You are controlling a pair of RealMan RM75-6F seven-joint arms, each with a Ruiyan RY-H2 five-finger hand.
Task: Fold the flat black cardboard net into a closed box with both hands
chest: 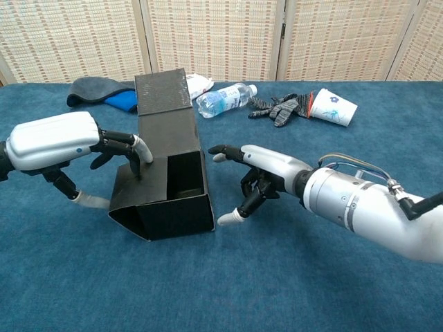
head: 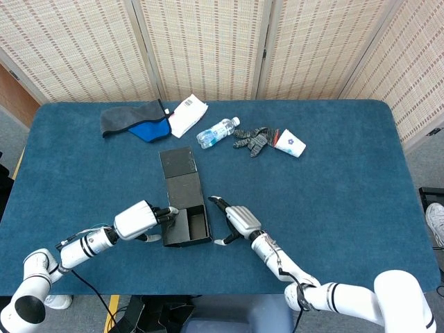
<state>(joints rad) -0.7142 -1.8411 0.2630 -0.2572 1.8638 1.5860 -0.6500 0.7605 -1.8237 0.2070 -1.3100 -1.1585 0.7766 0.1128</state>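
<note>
Partly folded, the black cardboard box (head: 184,208) sits on the blue table (head: 347,194) near the robot's edge, between the two hands. From the chest view its near walls stand up around an open cavity, while a long flap (chest: 163,90) rises at the far end, leaning back; in the head view that flap reads as flat panels stretching away towards the clutter. The bottom of the cavity is dark and hard to make out.

The left hand (chest: 76,142) is at the box's left side, fingertips resting on top of the flap that covers the box's left part. Its thumb reaches down by the slanted outer flap, and whether it presses on that flap cannot be told. So the hand touches the box, but a firm grasp cannot be confirmed.

The right hand (chest: 259,176) hangs just beside the box's right wall, apart from it, fingers spread and holding nothing. Its forearm runs out of the chest view at the right edge.

Along the far side lie a grey and blue cloth (head: 135,121), a white packet (head: 187,113) partly tucked beside it, a plastic water bottle (head: 216,132) on its side, a dark glove (head: 253,139) and a tipped paper cup (head: 290,143). The packet's printing is too small to read.
</note>
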